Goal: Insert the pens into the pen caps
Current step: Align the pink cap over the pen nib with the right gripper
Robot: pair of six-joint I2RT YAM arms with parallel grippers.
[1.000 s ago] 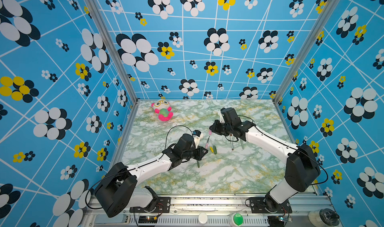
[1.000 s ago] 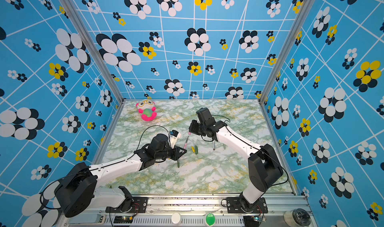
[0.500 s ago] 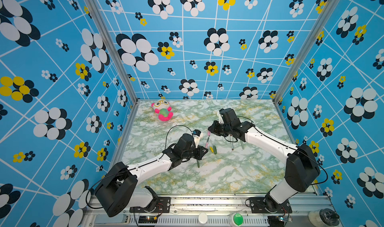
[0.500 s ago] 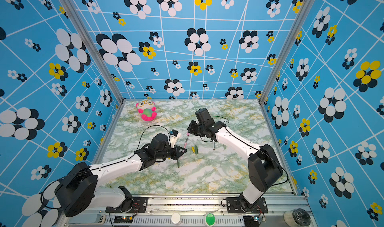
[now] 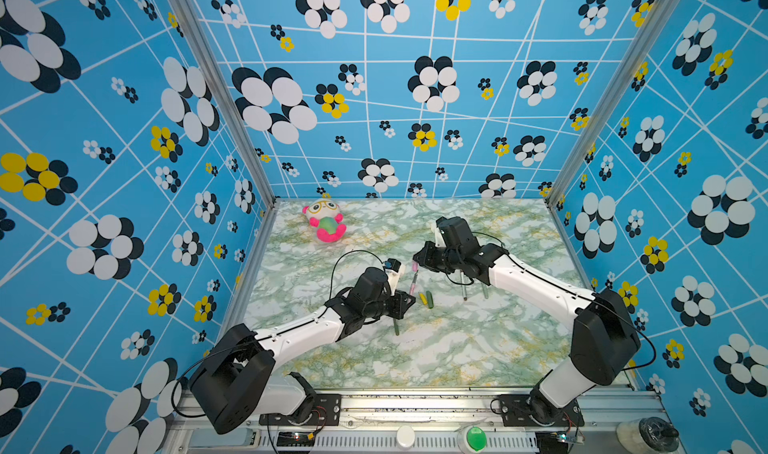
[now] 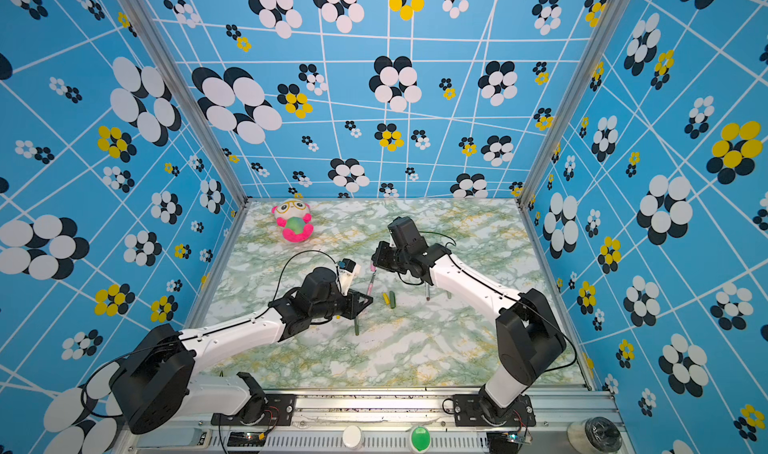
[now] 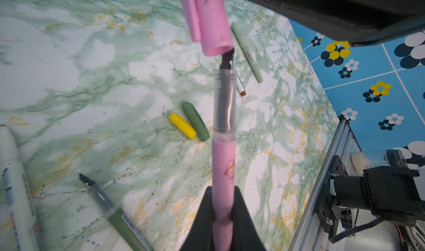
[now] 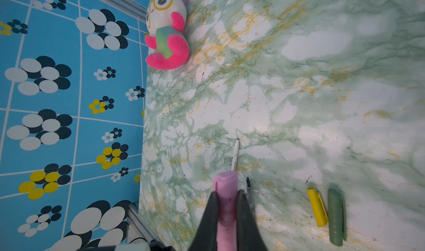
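The left pincer [image 7: 222, 193] is clamped narrowly on the lower barrel of the pink pen [image 7: 223, 160], with the nib pointing far. The right pincer [image 8: 227, 193] is pinched tight on the pink cap [image 8: 226, 183], whose mouth faces near. Pen and cap meet above the middle of the counter [image 5: 457, 348]. In the left wrist view the dark nib sits at the cap's rim, off to one side and not yet inside.

To do this step well, the arms probably need to bring the cap into line with the pen and centre the nib in the mouth. They would then press straight along the barrel. A slanted push could bend the nib or twist the pen in its grip.

Five pens can be counted:
- the held pink one
- a dark green pen [image 7: 110, 206] lying nearer
- a pale green pen [image 7: 247, 52] to the right
- a white pen with a brown end [image 7: 239, 84] to the right
- a second white pen [image 8: 235, 155] left of the held cap

Three caps show:
- the pink one
- a yellow cap [image 7: 181, 125] and a dark green cap [image 7: 195, 121], side by side just right of the held pen

No further caps can be made out.
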